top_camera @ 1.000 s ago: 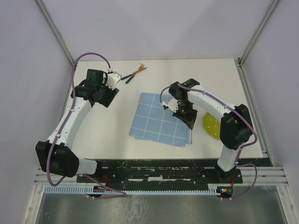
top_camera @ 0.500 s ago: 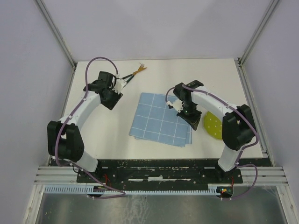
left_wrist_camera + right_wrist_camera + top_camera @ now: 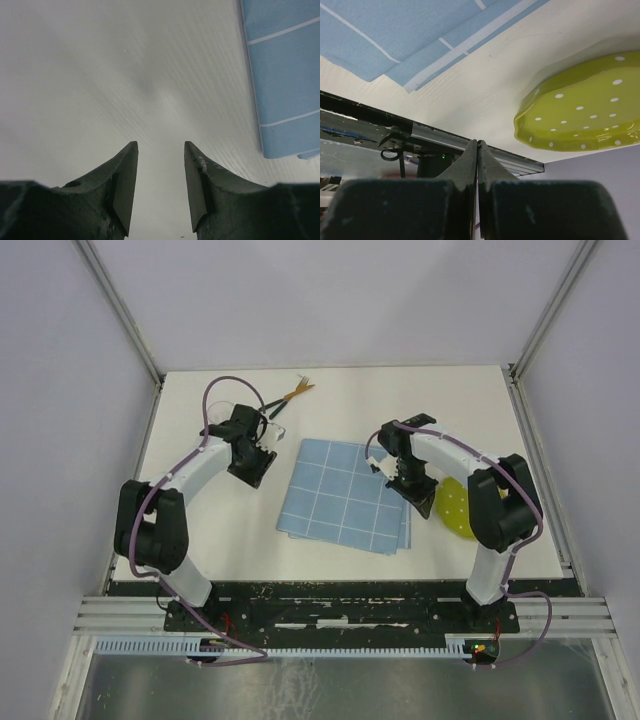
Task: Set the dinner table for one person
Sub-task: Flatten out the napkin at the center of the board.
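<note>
The off-white dinner table [image 3: 400, 400] carries a light-blue gridded cloth [image 3: 340, 495] at its middle. A yellow-green plate with white dots [image 3: 452, 508] lies right of the cloth. Thin utensils with green and orange handles [image 3: 285, 398] lie at the far side. My left gripper [image 3: 252, 468] is open and empty over bare table [image 3: 125, 75], just left of the cloth [image 3: 285, 75]; its tips show in the left wrist view [image 3: 160, 145]. My right gripper [image 3: 420, 496] is shut and empty [image 3: 477, 142], between the cloth's right edge [image 3: 410, 30] and the plate [image 3: 580, 115].
Pale walls and metal frame posts [image 3: 120, 310] close in the table on three sides. The black base rail [image 3: 340, 605] runs along the near edge, also seen in the right wrist view [image 3: 365, 107].
My left arm has swung away from the utensils, toward the near right, and now hangs beside the cloth's left edge. My right gripper has shifted slightly right toward the plate.
</note>
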### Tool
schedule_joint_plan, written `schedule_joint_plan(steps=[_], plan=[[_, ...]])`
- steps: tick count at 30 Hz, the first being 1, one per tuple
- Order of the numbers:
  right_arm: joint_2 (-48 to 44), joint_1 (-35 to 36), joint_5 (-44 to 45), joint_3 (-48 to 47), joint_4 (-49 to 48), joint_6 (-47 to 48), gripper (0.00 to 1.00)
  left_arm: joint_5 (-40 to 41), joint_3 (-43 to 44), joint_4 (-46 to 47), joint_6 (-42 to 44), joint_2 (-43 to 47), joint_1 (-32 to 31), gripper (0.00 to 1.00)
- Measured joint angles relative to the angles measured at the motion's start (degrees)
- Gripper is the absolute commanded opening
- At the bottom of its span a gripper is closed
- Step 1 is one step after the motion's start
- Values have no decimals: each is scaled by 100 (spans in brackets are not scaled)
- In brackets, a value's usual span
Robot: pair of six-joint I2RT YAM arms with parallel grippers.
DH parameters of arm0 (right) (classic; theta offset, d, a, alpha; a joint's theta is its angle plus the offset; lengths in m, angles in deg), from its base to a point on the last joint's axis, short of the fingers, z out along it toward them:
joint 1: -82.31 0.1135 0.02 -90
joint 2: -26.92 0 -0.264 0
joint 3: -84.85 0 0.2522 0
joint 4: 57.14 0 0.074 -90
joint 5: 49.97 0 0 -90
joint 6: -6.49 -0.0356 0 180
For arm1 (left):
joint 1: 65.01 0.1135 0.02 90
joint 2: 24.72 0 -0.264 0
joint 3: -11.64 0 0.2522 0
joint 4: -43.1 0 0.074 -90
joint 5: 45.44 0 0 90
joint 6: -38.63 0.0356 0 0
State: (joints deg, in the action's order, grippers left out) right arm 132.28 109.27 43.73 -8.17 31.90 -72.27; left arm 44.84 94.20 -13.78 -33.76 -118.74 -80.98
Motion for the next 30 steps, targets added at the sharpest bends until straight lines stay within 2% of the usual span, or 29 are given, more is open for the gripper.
schedule_joint_plan(steps=[11, 20, 25, 30], plan=[[358, -361, -42, -240, -83, -52, 2, -321, -149, 190, -463, -328, -216, 48], [-22, -750, -232, -262, -79, -44, 2, -597, -24, 190, -509, -483, -240, 77], [-446, -789, -350, -116, -35, -37, 2, -1032, 151, -17, -509, -483, -249, 78], [-490, -791, -396, -92, -17, -31, 2, -1335, 166, -122, -522, -483, -254, 76]])
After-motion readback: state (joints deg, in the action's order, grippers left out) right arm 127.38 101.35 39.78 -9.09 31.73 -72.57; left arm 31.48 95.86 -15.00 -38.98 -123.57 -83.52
